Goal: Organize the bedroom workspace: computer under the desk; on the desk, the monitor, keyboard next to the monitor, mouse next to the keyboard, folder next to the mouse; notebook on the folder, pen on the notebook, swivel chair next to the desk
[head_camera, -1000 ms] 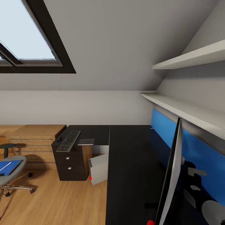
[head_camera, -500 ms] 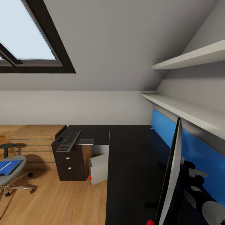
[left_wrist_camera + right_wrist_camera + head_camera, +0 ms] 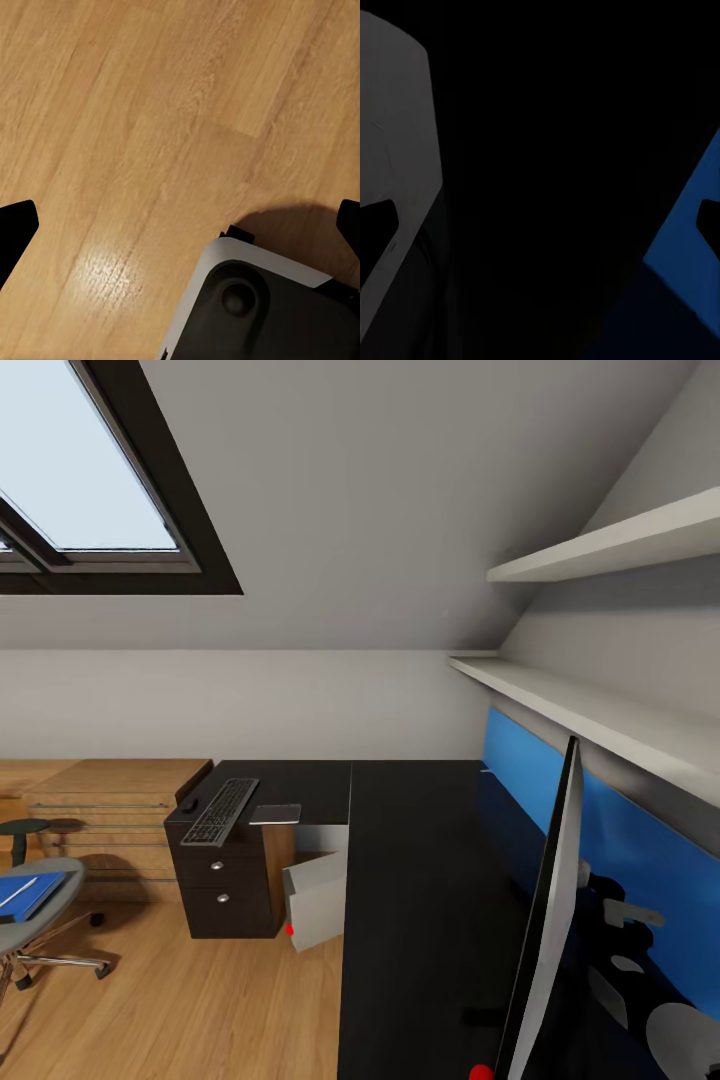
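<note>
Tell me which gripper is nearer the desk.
Right. The right gripper looks closely at the desk and its black top, beside the blue panel. The left gripper hangs over wood floor by the robot's base.

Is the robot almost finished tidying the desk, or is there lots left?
Lots left. Done: the thin grey and black monitor stands on the glossy black desk, and the slim black-keyed keyboard and grey notebook lie at its far end, away from the monitor. The grey computer tower sits at the desk's inner corner. In hand: nothing visible. Left: the blue folder and white pen lie on the grey swivel chair.
</note>
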